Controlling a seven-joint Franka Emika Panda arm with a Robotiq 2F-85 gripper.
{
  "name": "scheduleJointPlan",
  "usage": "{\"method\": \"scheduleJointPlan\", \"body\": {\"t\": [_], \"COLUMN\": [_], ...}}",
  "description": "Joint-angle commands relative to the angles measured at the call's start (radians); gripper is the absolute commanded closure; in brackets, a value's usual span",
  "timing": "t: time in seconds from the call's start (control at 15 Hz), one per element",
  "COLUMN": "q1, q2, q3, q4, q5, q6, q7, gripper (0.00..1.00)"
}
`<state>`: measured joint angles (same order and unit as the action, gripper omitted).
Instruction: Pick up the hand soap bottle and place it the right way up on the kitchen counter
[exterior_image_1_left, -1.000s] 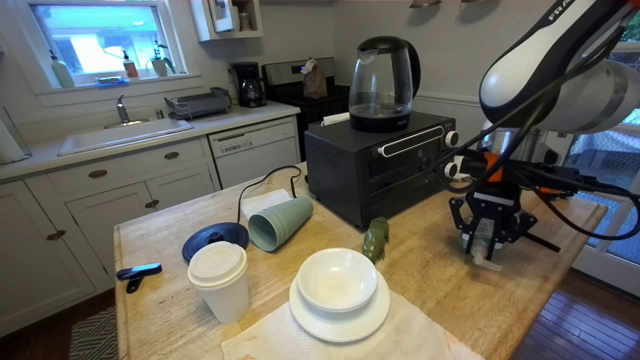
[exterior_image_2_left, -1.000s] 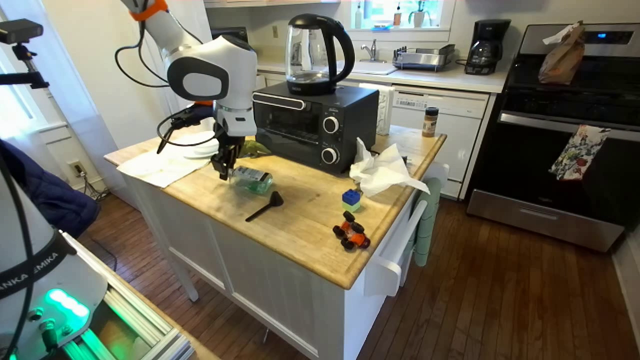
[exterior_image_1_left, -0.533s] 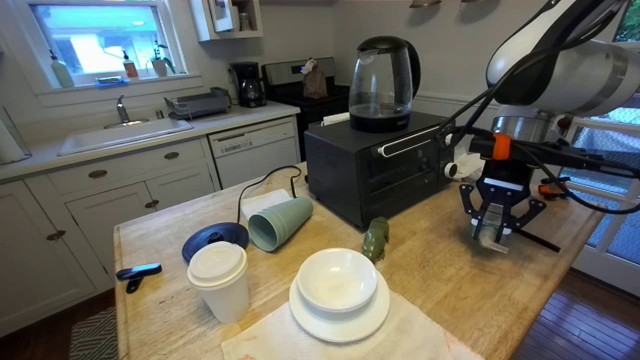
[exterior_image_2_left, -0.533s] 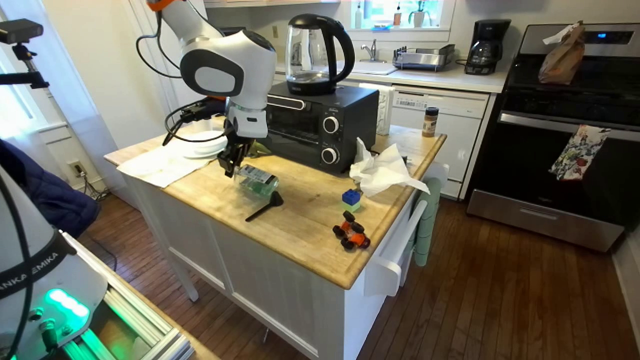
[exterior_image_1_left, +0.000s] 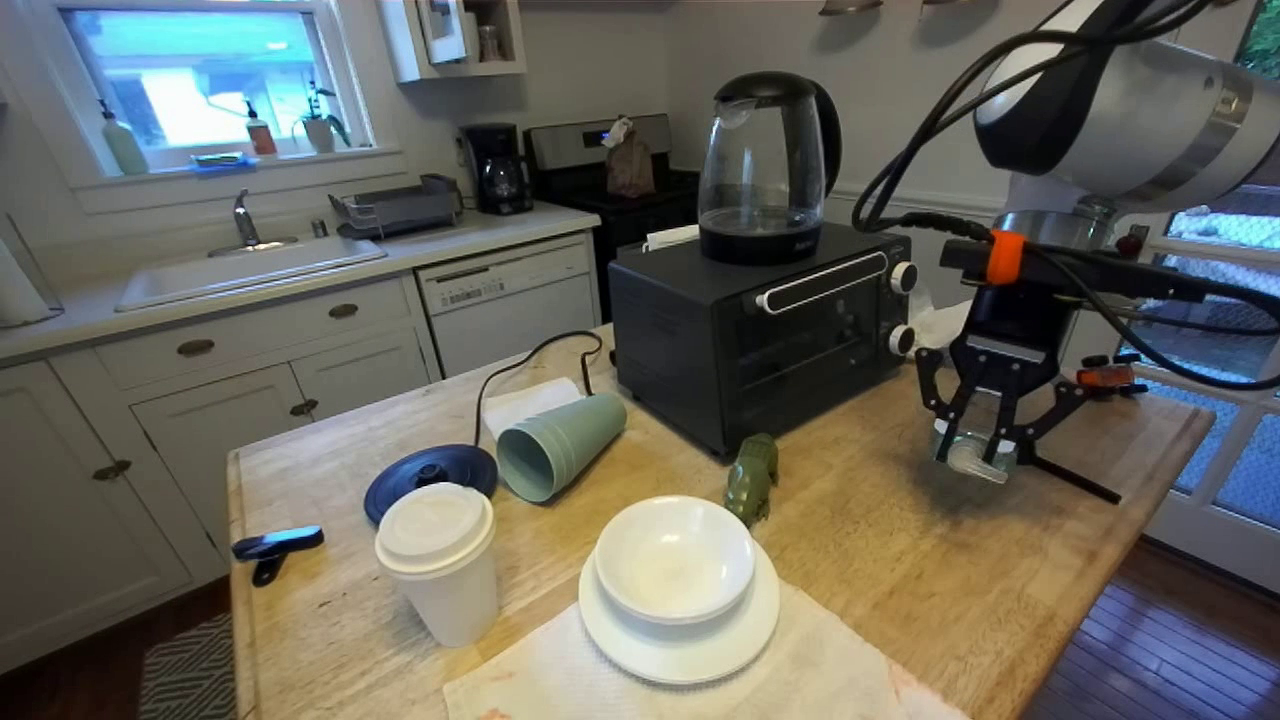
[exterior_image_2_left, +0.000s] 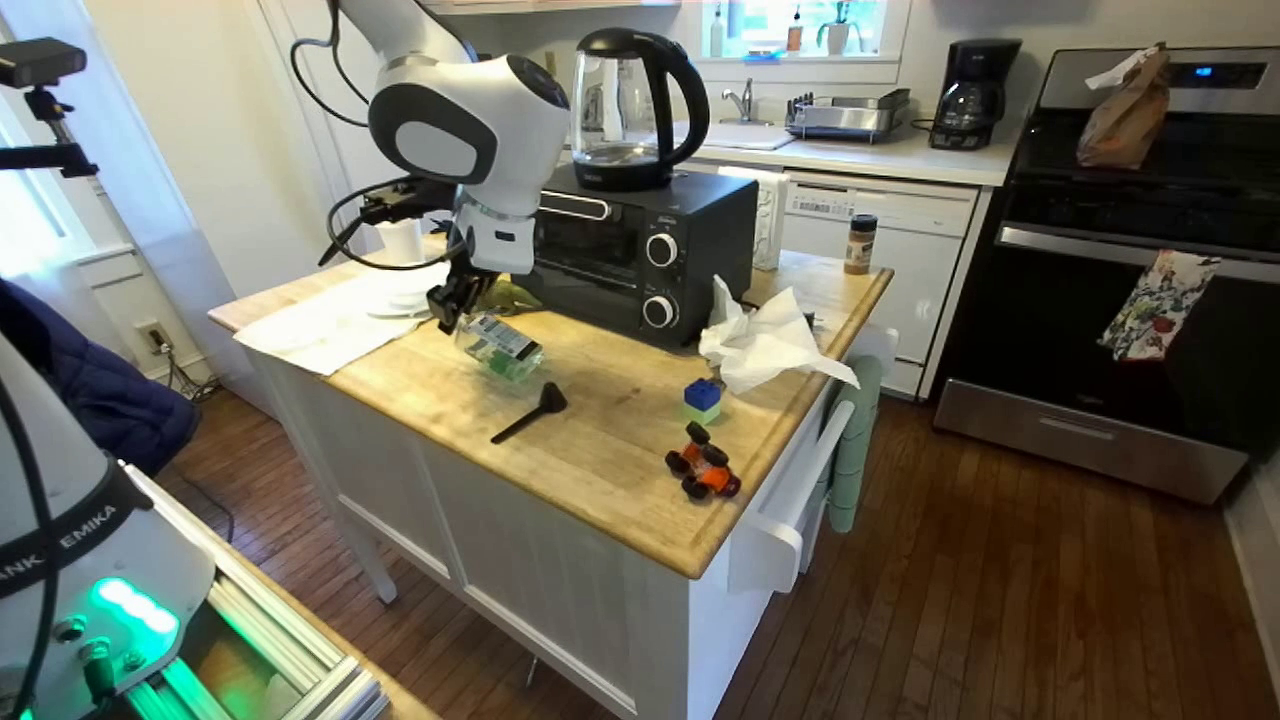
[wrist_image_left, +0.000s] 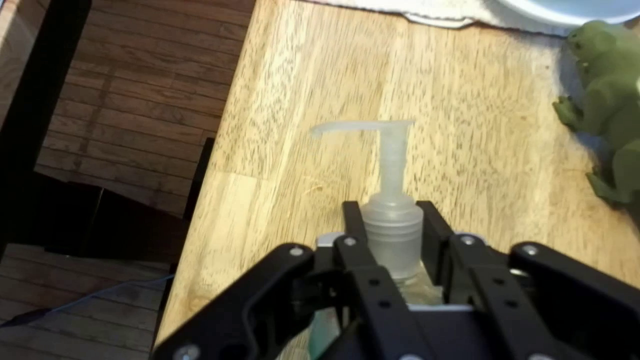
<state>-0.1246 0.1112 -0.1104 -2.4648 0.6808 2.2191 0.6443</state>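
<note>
The hand soap bottle (exterior_image_2_left: 503, 350) is clear with pale green liquid. It is held tilted above the kitchen counter (exterior_image_2_left: 610, 440), its base pointing down and away from the gripper (exterior_image_2_left: 450, 312). In the wrist view its white pump neck (wrist_image_left: 392, 240) sits between the two fingers of my gripper (wrist_image_left: 390, 212), which press on both sides of the collar. The pump spout points left there. In an exterior view the pump end (exterior_image_1_left: 975, 460) faces the camera between the fingers (exterior_image_1_left: 978, 445), and the fingers hide most of the bottle body.
A toaster oven (exterior_image_1_left: 760, 330) with a glass kettle (exterior_image_1_left: 765, 170) stands beside the arm. A green figure (exterior_image_1_left: 752, 480) and a white bowl (exterior_image_1_left: 675, 560) are nearby. A black scoop-like utensil (exterior_image_2_left: 540, 408) lies below the bottle. Toy blocks (exterior_image_2_left: 702, 400) and an orange toy car (exterior_image_2_left: 703, 465) are farther along.
My gripper has risen with the bottle in it. The bottle has gone from nearly lying flat to more tilted, its base now lower than the pump end. The other objects have not moved.
</note>
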Motion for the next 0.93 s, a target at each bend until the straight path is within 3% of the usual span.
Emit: {"method": "scheduleJointPlan", "body": {"t": [0.0,0.87], "q1": [-0.03,-0.127], "q2": [-0.015,0.105], "q3": [-0.025,-0.125], "q4": [0.023,0.07], "q5": [0.097,0.331], "q6": [-0.117,-0.545], "q7": [-0.077,-0.286], "gripper": [0.92,0.92]}}
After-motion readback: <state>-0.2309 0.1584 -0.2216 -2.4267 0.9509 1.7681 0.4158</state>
